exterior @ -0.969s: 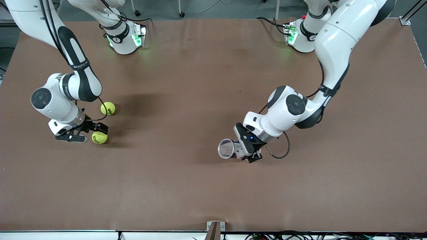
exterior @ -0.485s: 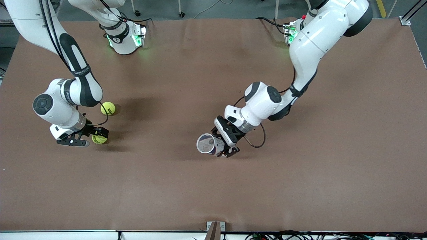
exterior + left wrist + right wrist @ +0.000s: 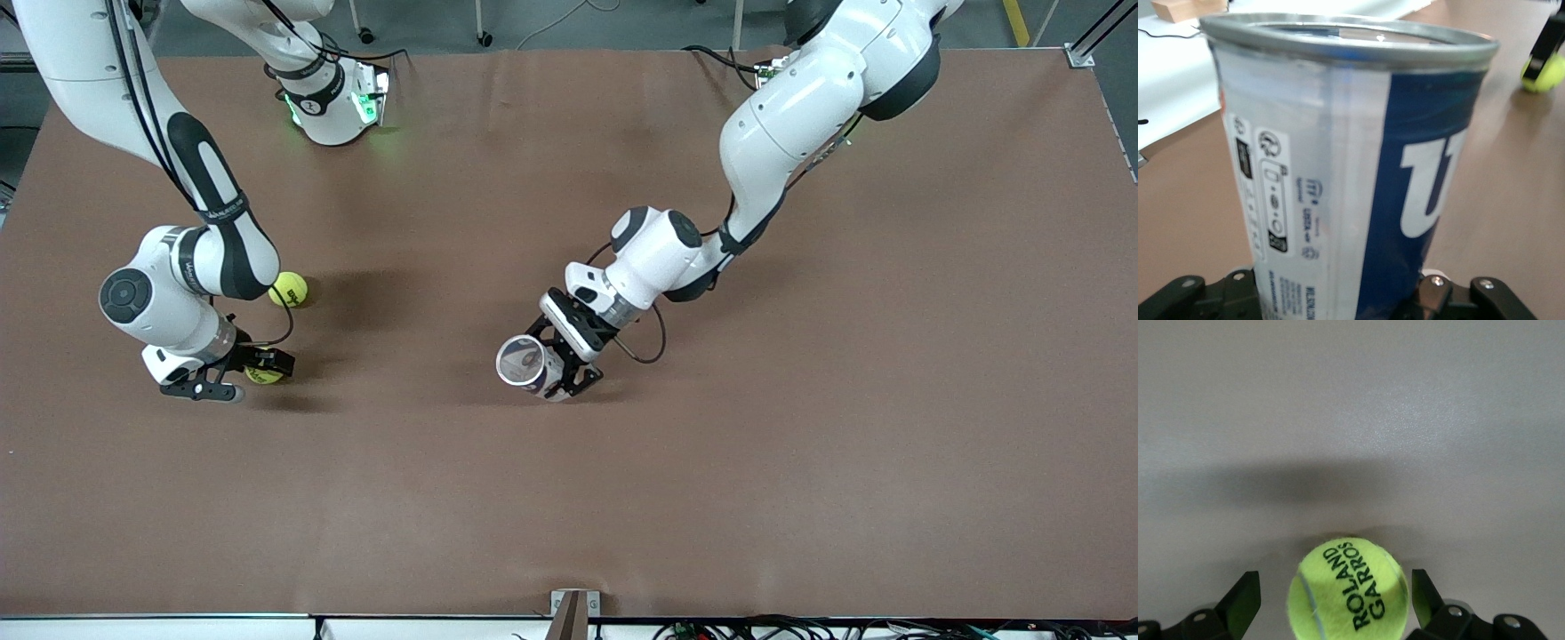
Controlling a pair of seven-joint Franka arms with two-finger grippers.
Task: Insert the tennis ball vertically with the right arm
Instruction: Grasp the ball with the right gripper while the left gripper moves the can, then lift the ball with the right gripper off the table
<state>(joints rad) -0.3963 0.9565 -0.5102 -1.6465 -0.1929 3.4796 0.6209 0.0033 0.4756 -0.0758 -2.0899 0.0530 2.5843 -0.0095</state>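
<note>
Brown table (image 3: 569, 498) cloth is filling almost the whole front view, with both arms reaching over it. Toward the right arm's end, the right gripper (image 3: 233, 380) is sitting low around a tennis ball (image 3: 1349, 589), its fingers (image 3: 1245, 600) spread wide on both sides and not squeezing yet. To do this well, it should be keeping the ball in the middle, then closing gently so the ball is not rolling away. A second ball (image 3: 289, 289) is lying close by, farther from the front camera. Near the middle of the table, the left gripper (image 3: 569, 378) is pinching a ball can (image 3: 1338, 173) tight, mouth open and waiting.
</note>
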